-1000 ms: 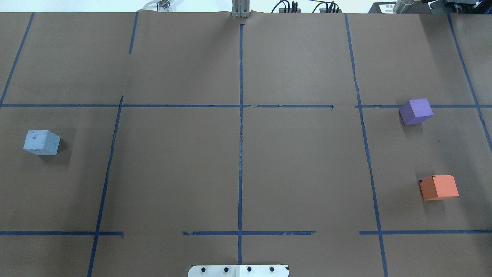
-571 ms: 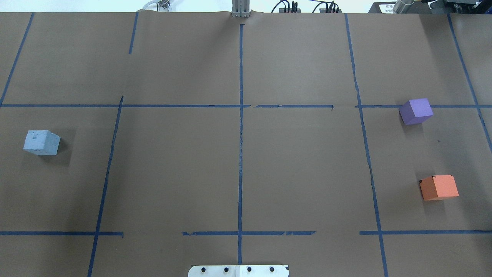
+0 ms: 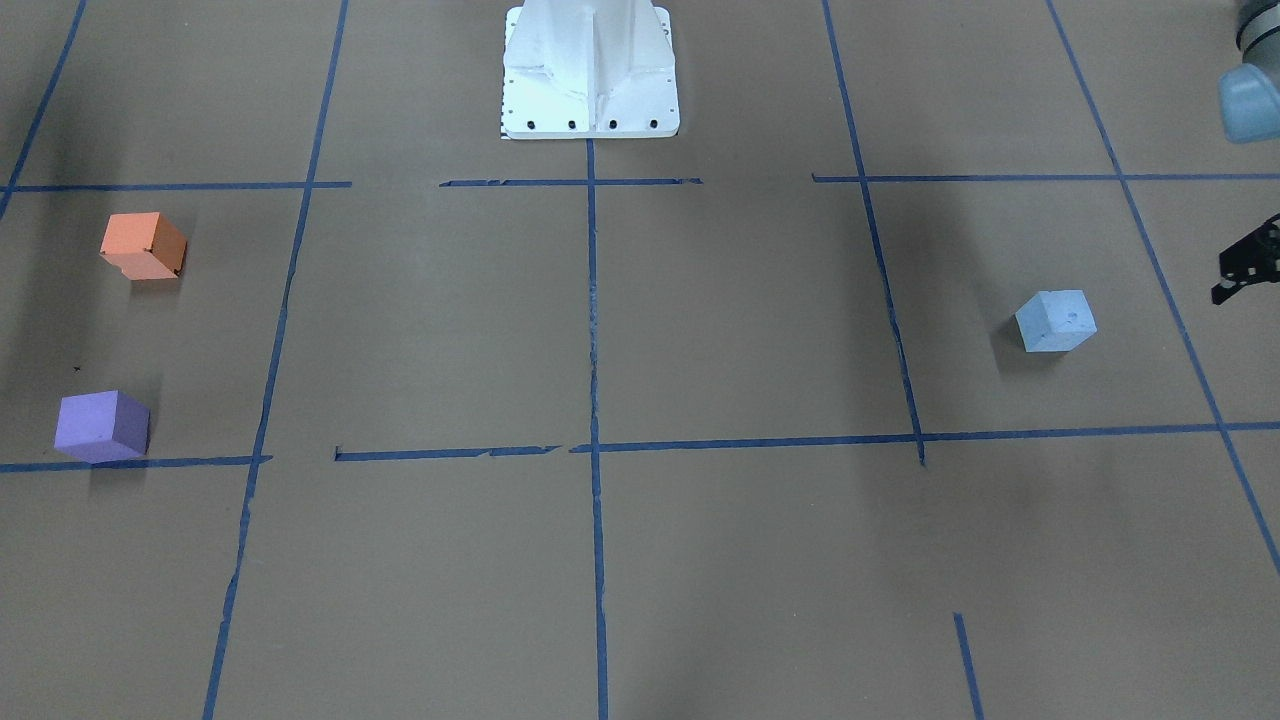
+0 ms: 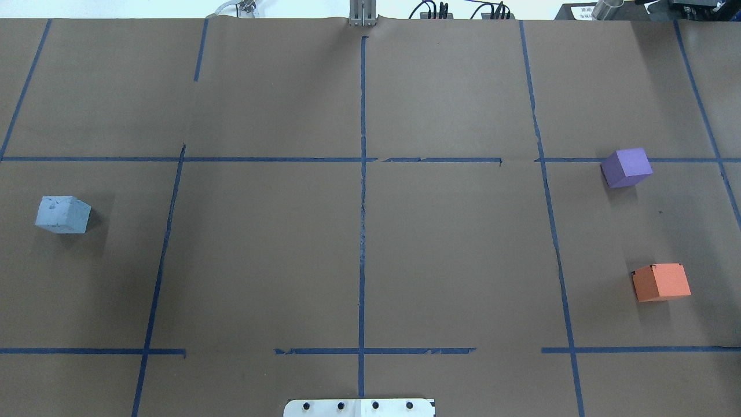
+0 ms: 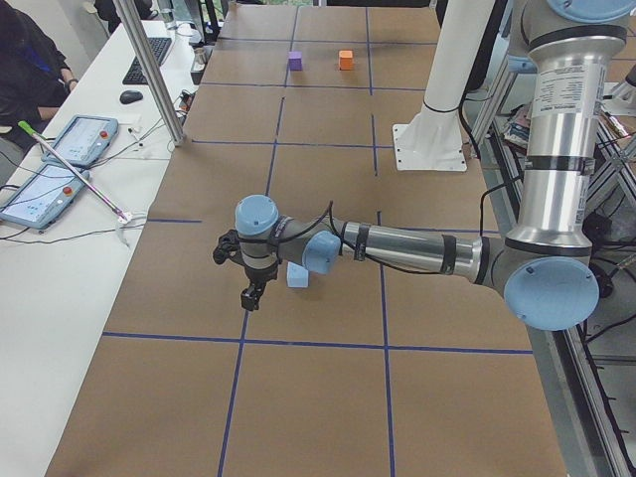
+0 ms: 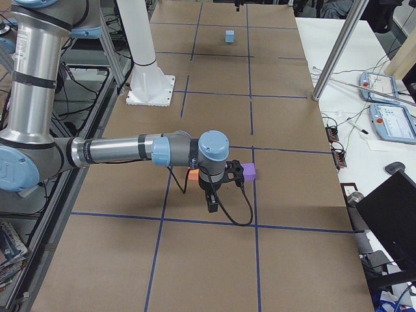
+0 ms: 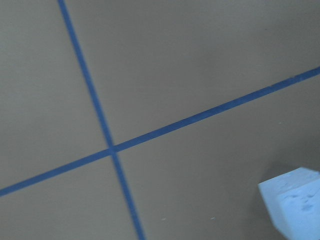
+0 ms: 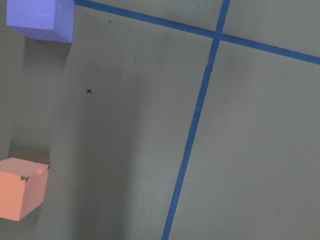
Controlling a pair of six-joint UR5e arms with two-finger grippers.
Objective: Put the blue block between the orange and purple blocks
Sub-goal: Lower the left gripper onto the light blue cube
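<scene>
The blue block lies on the brown paper on the robot's left side; it also shows in the front view and at the lower right of the left wrist view. The purple block and the orange block lie apart on the right side, with bare paper between them, and both show in the right wrist view, purple and orange. My left gripper hovers beside the blue block toward the table's end; it is open. My right gripper hovers near the orange and purple blocks; it is open.
Blue tape lines cross the paper. The robot's white pedestal stands at the table's near middle edge. A metal pole, tablets and a seated person are on the operators' side.
</scene>
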